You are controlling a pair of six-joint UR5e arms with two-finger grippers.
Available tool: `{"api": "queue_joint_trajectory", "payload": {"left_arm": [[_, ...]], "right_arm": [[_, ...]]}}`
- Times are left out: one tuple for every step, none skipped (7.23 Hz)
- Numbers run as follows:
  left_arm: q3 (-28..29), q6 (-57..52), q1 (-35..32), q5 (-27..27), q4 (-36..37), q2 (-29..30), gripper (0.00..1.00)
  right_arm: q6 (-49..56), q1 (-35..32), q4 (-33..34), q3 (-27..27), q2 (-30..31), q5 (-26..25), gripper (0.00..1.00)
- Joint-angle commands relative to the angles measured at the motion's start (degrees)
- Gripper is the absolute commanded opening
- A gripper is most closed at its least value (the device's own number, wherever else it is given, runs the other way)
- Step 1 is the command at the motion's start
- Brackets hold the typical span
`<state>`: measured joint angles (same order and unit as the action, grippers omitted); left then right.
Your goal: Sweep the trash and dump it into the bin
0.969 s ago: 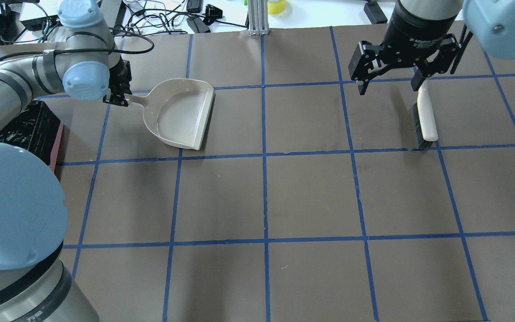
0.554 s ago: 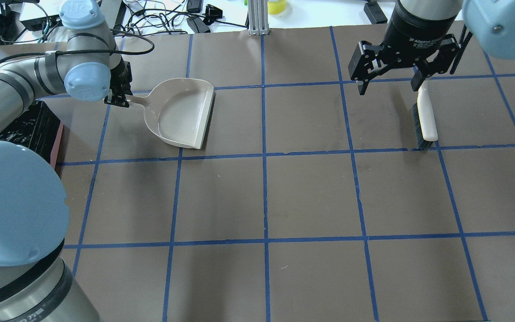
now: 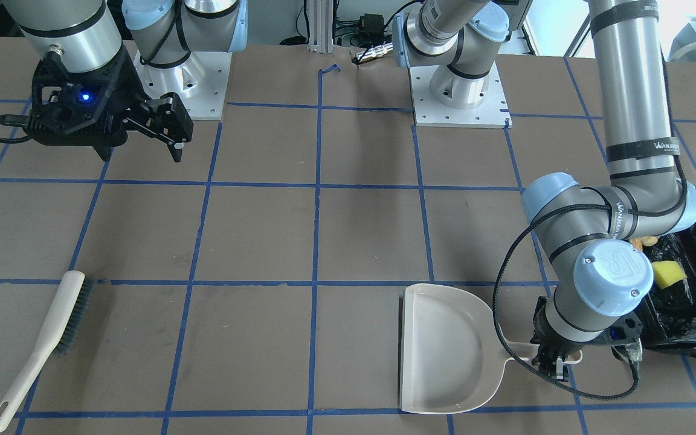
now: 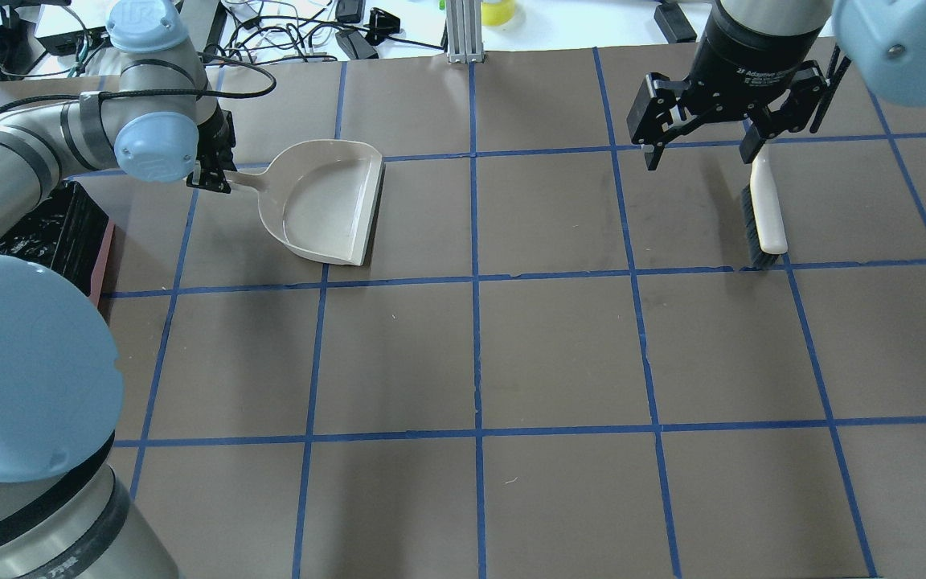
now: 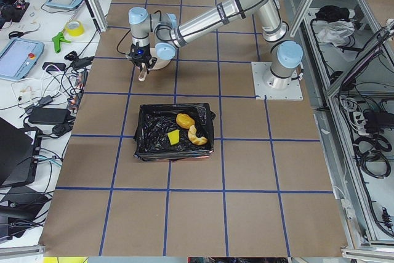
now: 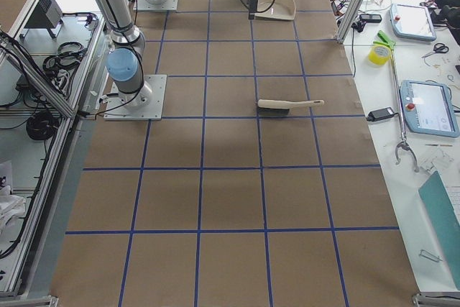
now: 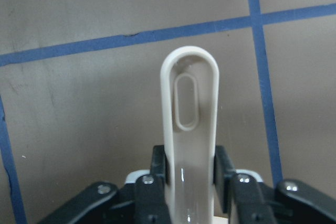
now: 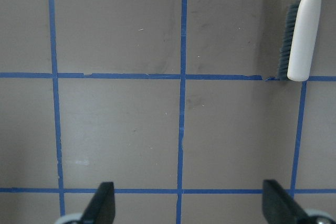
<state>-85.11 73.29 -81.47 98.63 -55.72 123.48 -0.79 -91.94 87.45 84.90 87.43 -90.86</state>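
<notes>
My left gripper (image 4: 210, 173) is shut on the handle of the empty beige dustpan (image 4: 326, 201), low over the table at the far left; it also shows in the front view (image 3: 556, 362) and the left wrist view (image 7: 190, 166). The bin (image 5: 143, 151), lined with a black bag, holds the trash: a golden-brown piece (image 5: 184, 119), a cream crescent (image 5: 197, 135) and a yellow wedge (image 5: 174, 137). The wedge also shows in the front view (image 3: 668, 273). My right gripper (image 4: 700, 153) is open and empty, above the table by the brush (image 4: 764, 209).
The brush (image 3: 40, 344) lies on the table at the far right, bristles toward the middle. The bin (image 4: 53, 233) stands beside my left arm near the table's left edge. Cables and devices lie beyond the far edge.
My left arm and the dustpan have stayed in place. The right gripper and the brush have not moved.
</notes>
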Motion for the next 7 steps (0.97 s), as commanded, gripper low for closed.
{"api": "queue_joint_trajectory", "payload": {"left_arm": [[0.12,0.44,0.0,0.07,0.0,-0.08,0.56],[0.03,2.36,-0.26,-0.1,0.0,-0.17,0.59],[-0.14,2.73,-0.35,-0.02,0.09,-0.43,0.83],[-0.06,2.38,-0.61,-0.1,0.26,-1.31,0.86],[-0.06,-0.49,-0.7,-0.28,0.09,-3.58,0.92],[0.03,-7.39,-1.23,-0.37,-0.87,-5.77,0.99],[0.2,-17.56,-2.1,-0.54,-1.23,-8.32,1.0]], "right_arm": [[0.0,0.0,-0.09,0.0,0.02,-0.02,1.0],[0.0,0.0,0.0,0.0,0.02,0.07,1.0],[0.0,0.0,0.0,0.0,0.02,0.07,1.0],[0.0,0.0,0.0,0.0,0.02,0.07,1.0],[0.0,0.0,0.0,0.09,0.02,-0.02,1.0],[0.0,0.0,0.0,0.09,0.02,-0.02,1.0],[0.0,0.0,0.0,0.0,0.02,-0.02,1.0]]}}
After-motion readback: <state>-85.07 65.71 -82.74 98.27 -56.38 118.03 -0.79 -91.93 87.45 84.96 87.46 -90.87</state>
